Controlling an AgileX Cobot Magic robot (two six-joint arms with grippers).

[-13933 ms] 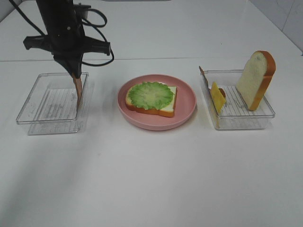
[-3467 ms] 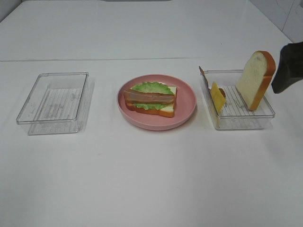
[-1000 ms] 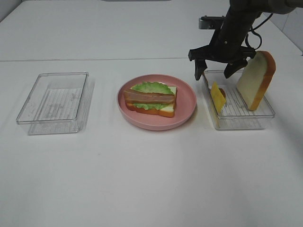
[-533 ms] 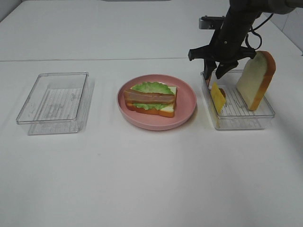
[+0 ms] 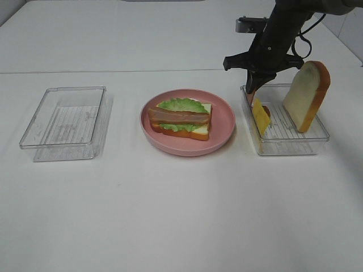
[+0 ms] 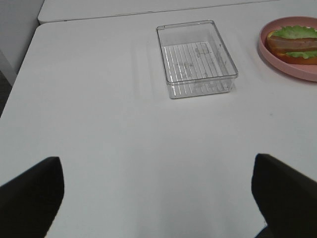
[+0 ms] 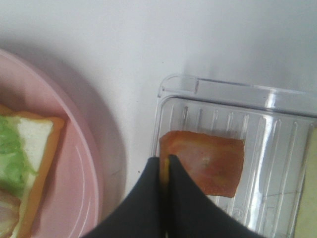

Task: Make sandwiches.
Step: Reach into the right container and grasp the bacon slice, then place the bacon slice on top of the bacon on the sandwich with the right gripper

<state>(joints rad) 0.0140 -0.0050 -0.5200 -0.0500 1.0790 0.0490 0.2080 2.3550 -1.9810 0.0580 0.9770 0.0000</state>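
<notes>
Sandwich [image 5: 180, 119] one, trays [image 5: 65, 122] two, gripped bacon [image 7: 210, 163] one

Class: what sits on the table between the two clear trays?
The pink plate carrying the part-built sandwich, seen in the exterior high view.

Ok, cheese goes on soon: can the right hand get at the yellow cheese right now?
Probably not yet: the right hand is shut on the reddish slice. The cheese stands uncovered beside it in the tray, so nothing else blocks it.
</notes>
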